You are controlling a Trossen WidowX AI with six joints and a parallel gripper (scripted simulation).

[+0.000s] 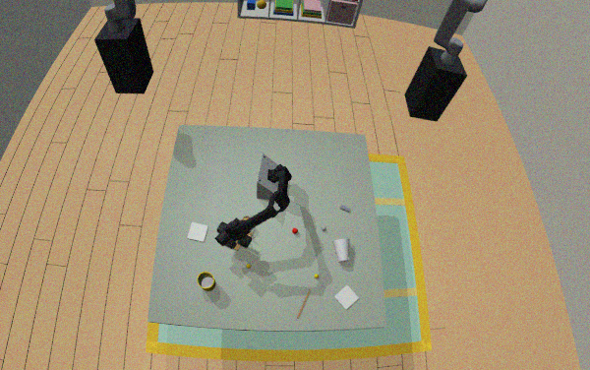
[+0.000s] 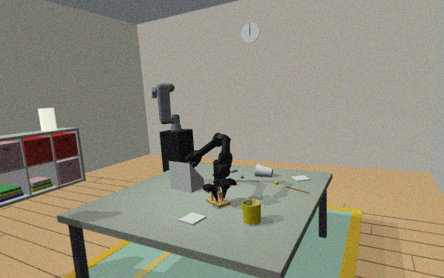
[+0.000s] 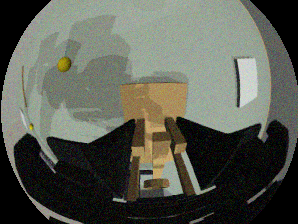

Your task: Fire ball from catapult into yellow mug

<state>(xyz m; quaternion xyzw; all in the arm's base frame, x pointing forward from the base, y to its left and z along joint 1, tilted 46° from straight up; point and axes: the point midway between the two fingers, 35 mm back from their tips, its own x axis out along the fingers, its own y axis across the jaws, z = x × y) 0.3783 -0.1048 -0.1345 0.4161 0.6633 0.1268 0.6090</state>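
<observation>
The wooden catapult (image 3: 134, 100) (image 2: 226, 203) stands on the table, mostly hidden under the arm in the top view. My gripper (image 3: 156, 121) (image 2: 220, 197) is shut on the catapult's frame, with one finger against each side's dark wooden bars. No ball shows on the catapult in the wrist view. The yellow mug (image 1: 206, 281) (image 2: 251, 212) stands upright near the table's front left in the top view. A red ball (image 1: 295, 230) lies right of the catapult. One yellow ball (image 1: 249, 266) (image 3: 64, 64) lies near it; another yellow ball (image 1: 316, 276) (image 2: 276, 182) lies farther right.
A grey wedge-shaped block (image 2: 180, 175) stands beside the arm. A white cup (image 1: 342, 250) (image 2: 263, 171) lies on its side. One white square (image 1: 198, 231) (image 2: 192, 218) lies left of the catapult, another white square (image 1: 346, 297) at front right, near a thin stick (image 1: 304, 304). A small grey ball (image 1: 324, 228) is also there.
</observation>
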